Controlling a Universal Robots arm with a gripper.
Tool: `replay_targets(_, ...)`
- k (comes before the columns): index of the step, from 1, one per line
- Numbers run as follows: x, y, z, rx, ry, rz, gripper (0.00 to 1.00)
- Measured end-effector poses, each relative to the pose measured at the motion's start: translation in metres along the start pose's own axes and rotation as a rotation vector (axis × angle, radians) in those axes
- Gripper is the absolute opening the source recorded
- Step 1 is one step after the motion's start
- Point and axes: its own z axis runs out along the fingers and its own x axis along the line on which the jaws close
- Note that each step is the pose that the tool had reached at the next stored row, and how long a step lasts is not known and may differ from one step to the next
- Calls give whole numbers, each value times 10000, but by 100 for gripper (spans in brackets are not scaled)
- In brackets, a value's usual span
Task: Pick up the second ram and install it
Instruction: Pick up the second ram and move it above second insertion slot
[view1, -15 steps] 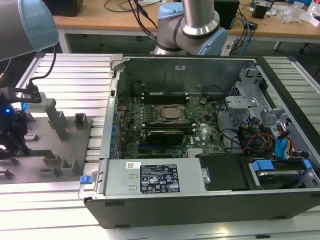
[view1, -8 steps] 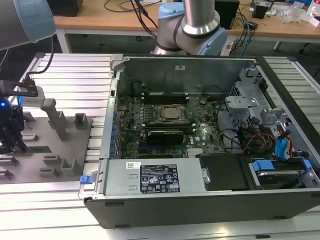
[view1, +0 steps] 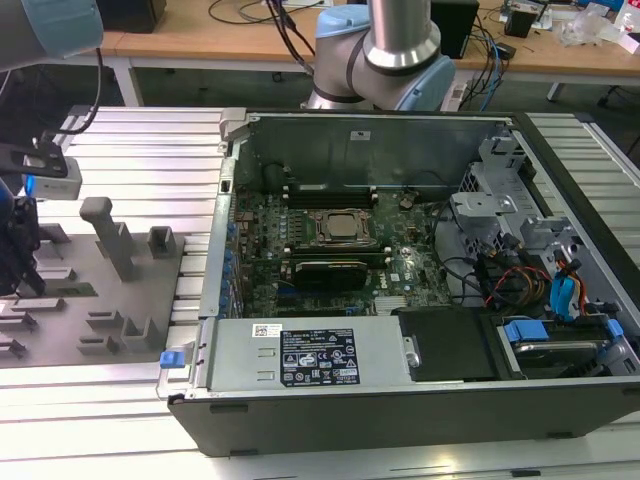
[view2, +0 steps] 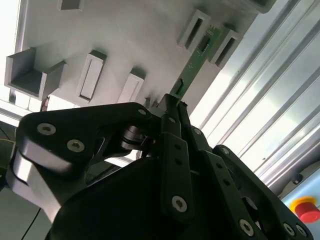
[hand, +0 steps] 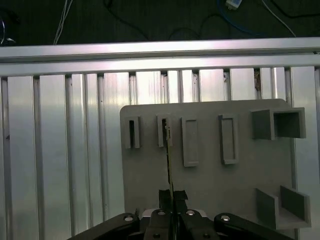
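Gripper pinches the near end of the second ram, with its fingers pressed onto the green stick. The stick is seen edge-on in the first wrist view. The ram's far end sits among the raised slot blocks on the gray holder plate. The open computer case stands beside the plate, toward the exterior view's right.

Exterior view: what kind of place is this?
Probably a robotics lab bench for PC assembly: an open computer case sits on a slotted aluminium table, a wooden desk with cables stands behind, and the gripper grips the second ram at a grey fixture plate.
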Motion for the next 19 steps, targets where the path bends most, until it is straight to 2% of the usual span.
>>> replay_targets(4,-2,2,-63,0,0,1,14)
replay_targets(6,-3,4,-131,0,0,1,14)
replay_targets(8,-4,5,-161,1,0,1,14)
replay_targets(14,-10,11,-376,1,0,1,14)
replay_targets(16,-15,13,-482,1,0,1,14)
replay_targets(19,-19,15,-544,1,0,1,14)
